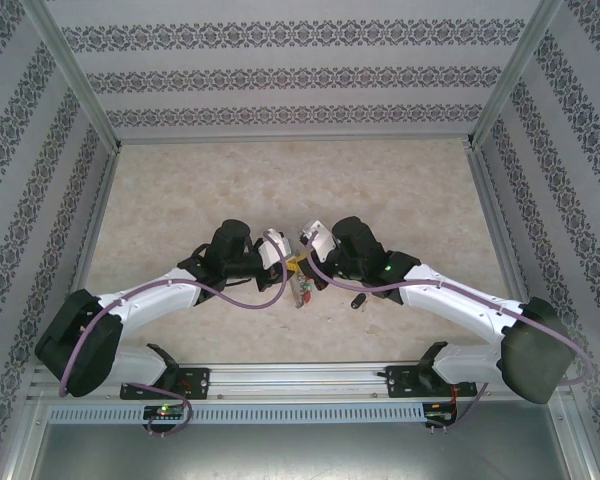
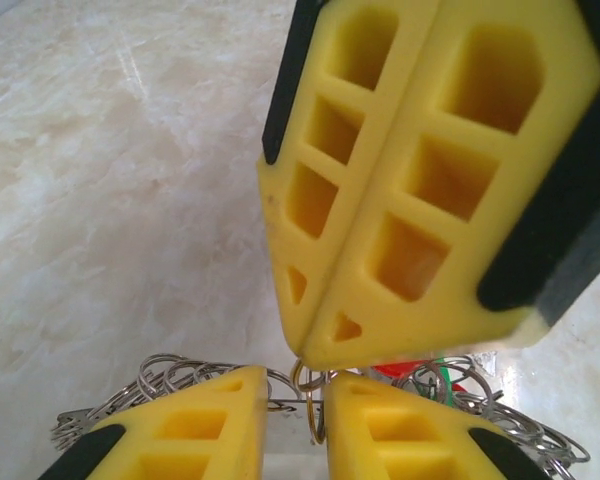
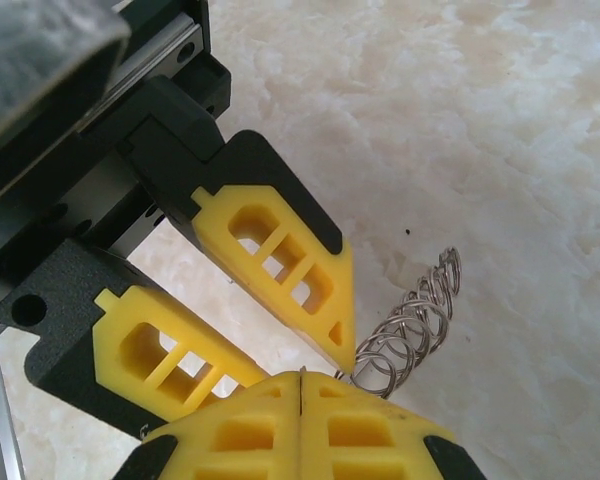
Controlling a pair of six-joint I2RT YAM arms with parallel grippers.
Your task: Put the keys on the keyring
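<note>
While right end effector pinches keyring [image 3: 412, 325], blk key [image 1: 358, 299] lies apart.

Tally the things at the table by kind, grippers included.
Grippers: 2 (left gripper, right gripper)
Keys: 2 (red key, black key)
Keyring: 1
Total: 5

Left gripper [image 2: 295, 425] & right gripper [image 3: 300, 378]: yellow fingers w/ black edges. Keyring [image 3: 408, 325] is shiny silver-grey. Red key [image 2: 398, 371] shows a bit of bright red, w/ a green bit at 3 o'clock. Table [image 1: 280, 180] is cream, marble-like. Walls [image 1: 290, 75] are white w/ dark flower stripes.
</note>
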